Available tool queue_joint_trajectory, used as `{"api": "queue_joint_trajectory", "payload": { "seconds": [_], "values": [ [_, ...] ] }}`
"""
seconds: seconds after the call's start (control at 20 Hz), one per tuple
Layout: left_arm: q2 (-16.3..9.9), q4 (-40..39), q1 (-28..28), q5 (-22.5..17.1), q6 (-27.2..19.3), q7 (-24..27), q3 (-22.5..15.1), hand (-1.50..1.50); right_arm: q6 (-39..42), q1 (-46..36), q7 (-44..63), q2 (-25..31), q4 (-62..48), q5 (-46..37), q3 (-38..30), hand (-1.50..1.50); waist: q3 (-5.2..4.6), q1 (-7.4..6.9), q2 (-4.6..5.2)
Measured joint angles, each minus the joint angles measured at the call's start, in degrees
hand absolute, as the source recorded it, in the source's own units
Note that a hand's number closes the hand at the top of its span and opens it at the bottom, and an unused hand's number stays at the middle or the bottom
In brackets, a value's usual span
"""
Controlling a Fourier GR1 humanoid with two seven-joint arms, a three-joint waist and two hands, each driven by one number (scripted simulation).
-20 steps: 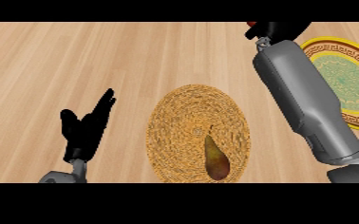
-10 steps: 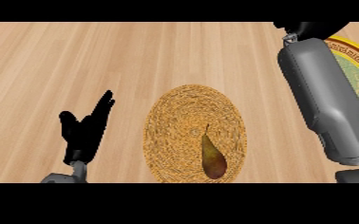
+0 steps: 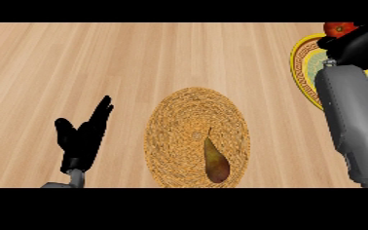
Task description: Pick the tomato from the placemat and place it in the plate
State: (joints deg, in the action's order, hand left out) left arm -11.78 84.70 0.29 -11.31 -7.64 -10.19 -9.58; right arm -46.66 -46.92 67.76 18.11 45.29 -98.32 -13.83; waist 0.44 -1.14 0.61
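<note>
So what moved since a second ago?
The right hand swung further right over the plate, and the tomato now shows at its fingers. The left hand, placemat and pear stayed put.

One view is supplied: the head view. It looks steeply down from above onto the wooden counter top, with the grain running near to far across the field. The near edge of the scene lies at the bottom of the view, the far side at the top. The camera sits close enough that the counter fills the whole field and no counter edge shows. The woven placemat lies near-centre and is cut slightly at the near edge. The plate is cut by the right edge. The left forearm enters from the near edge, the right from the right edge. No second view is available for overlap.
</note>
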Motion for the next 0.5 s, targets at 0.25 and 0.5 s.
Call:
{"api": "queue_joint_trajectory", "payload": {
  "seconds": [0.25,0.5],
  "values": [
    [0.2,-0.1,-0.2,0.2,-0.1,-0.7,0.1,0.0,-5.6,3.1,-1.6,1.2,-0.6,-1.4,-6.8,1.5,-0.02,0.16,-0.17],
    [0.2,-0.2,-0.6,0.1,0.4,-1.6,0.4,0.0,-12.9,5.6,-5.2,3.0,-3.8,1.1,-12.7,1.5,-0.02,0.05,-0.22]
  ]
}}
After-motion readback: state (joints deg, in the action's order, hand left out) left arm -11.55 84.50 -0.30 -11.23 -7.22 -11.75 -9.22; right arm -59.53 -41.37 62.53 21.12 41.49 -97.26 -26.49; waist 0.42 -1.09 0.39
